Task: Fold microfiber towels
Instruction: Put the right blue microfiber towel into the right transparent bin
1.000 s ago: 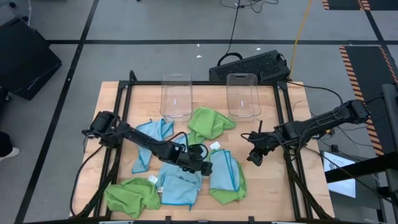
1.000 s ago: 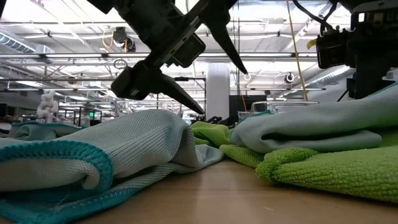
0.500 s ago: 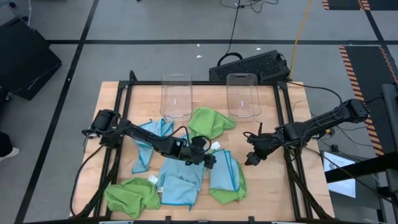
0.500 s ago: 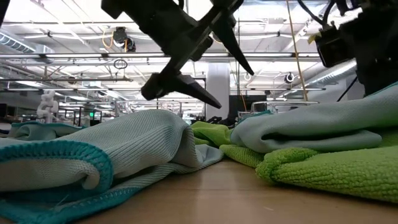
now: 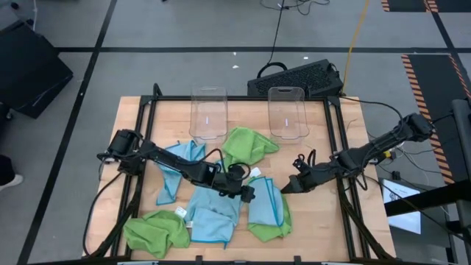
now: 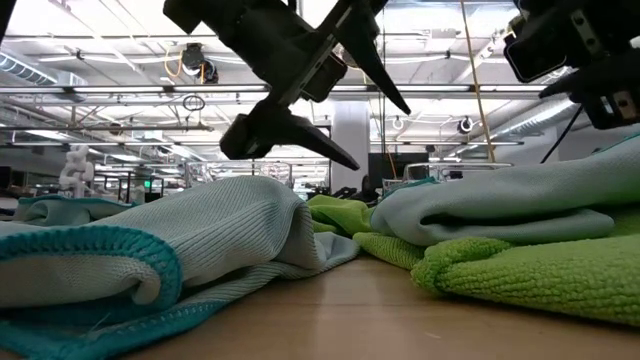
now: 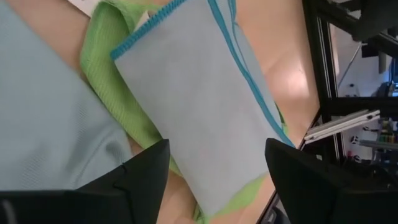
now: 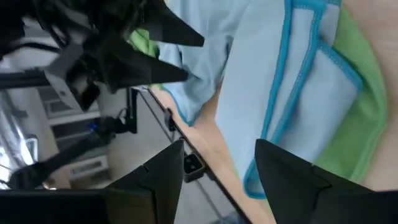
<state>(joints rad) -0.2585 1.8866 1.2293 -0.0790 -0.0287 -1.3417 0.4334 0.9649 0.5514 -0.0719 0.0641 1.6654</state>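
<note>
Two grippers: both over your folded blue towel (image 5: 266, 202) at table centre, which lies on a green towel (image 5: 271, 228).
Left gripper (image 5: 250, 193): fingers spread — holding nothing, at its left edge.
Right gripper (image 5: 287, 185): fingers apart — empty, at its right edge.

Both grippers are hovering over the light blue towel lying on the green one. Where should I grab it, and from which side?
Judging by its pose, take the light blue towel at its far corners, where the teal hem shows clear of the green towel beneath. Left gripper and right gripper, both open, hang above that end, so come straight down and pinch only the blue layer.
</note>
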